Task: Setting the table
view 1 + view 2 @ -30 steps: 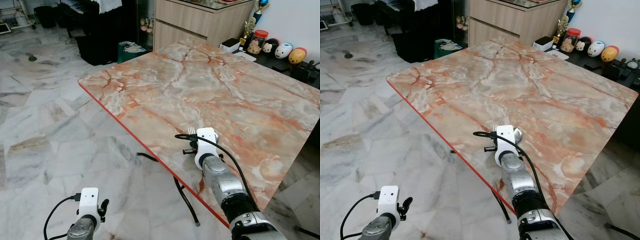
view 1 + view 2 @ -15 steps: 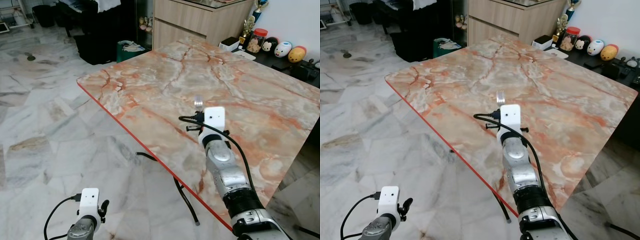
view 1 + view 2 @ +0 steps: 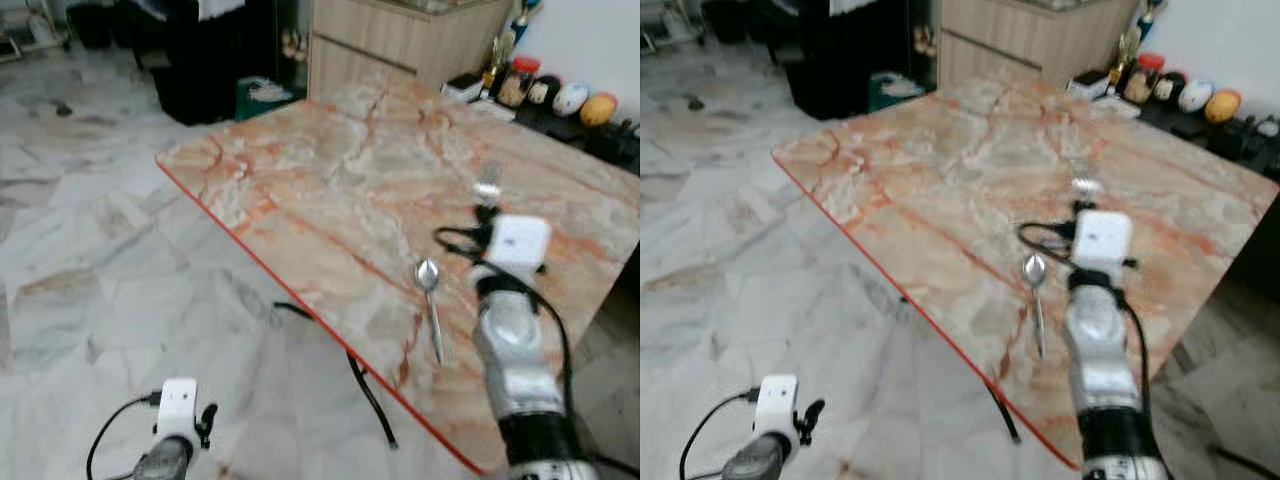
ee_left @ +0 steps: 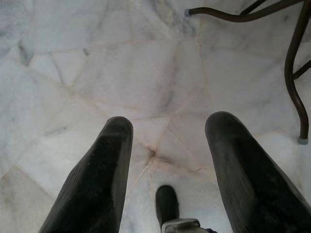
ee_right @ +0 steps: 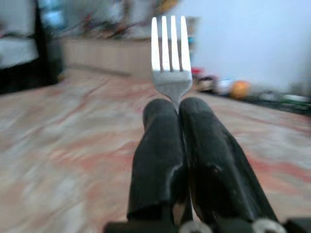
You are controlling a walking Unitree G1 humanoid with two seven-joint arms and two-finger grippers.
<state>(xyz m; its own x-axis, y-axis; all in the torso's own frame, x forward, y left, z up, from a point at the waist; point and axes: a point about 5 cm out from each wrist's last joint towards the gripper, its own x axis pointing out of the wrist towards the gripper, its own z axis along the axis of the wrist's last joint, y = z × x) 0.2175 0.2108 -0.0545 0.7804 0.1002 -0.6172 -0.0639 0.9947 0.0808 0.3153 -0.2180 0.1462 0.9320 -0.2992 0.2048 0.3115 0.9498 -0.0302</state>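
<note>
The right gripper (image 5: 176, 109) is raised over the marble table (image 3: 330, 170), its fingers (image 5: 155, 150) pinched tight on a fork (image 5: 170, 53) whose tines stick out past the tips. A spoon (image 3: 431, 305) lies on the table just left of it. The left gripper (image 4: 167, 131) hangs spread above the floor (image 4: 146, 63)

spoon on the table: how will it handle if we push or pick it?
The spoon looks like thin polished metal: probably stiff and light. Lying flat on the glossy table, it would likely slide, maybe pivot, rather than roll. Its low profile may make it slip in a pincer.
</note>
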